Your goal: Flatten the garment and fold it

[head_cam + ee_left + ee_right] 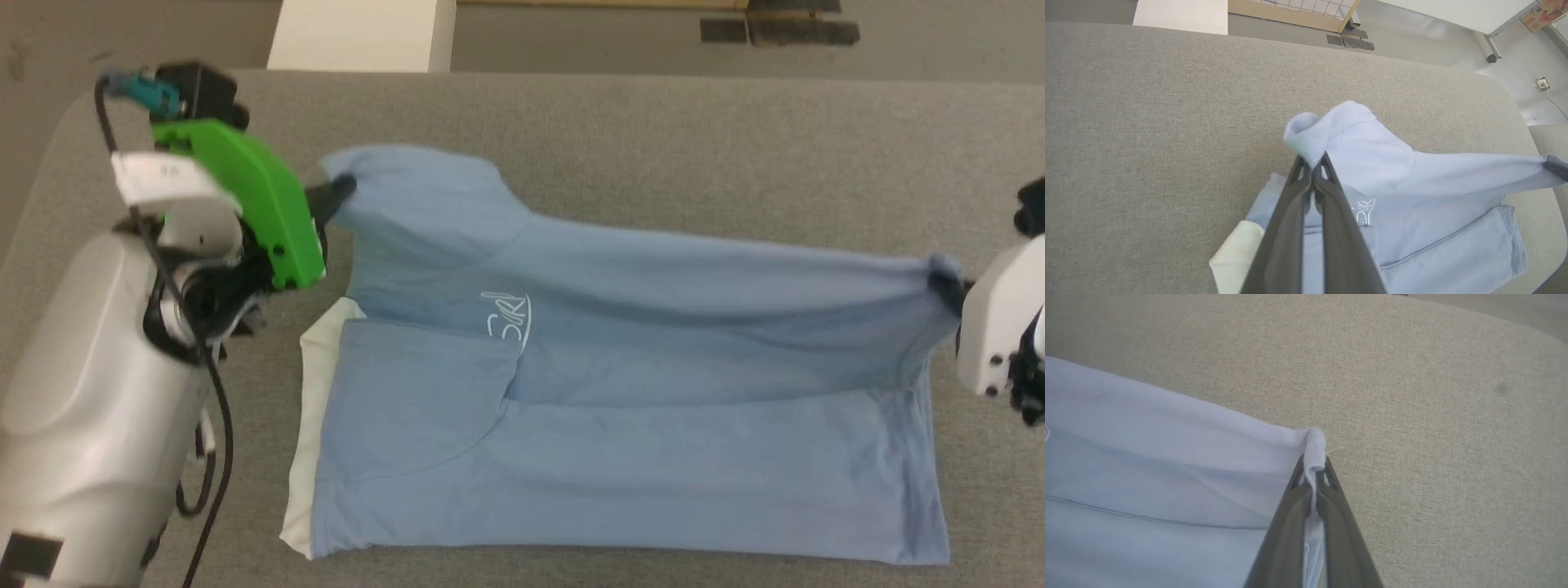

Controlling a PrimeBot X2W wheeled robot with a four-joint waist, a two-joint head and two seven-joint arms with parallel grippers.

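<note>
While pinched at both ends, garment (620, 425): on grey table (653, 122), far edge taut, 9 to 3 o'clock.
Left gripper (341, 190): clamped on garment, 10 o'clock; forearm (82, 367) in from 8.
Right gripper (949, 286): clamped on garment corner, 3 o'clock.

Garment (620, 425) on the table (653, 122), left claw (346, 187) at its far left corner, right claw (949, 283) at its right edge

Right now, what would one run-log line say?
left jaws: shut on garment sleeve | right jaws: shut on hem corner | far edge: stretched between
</note>
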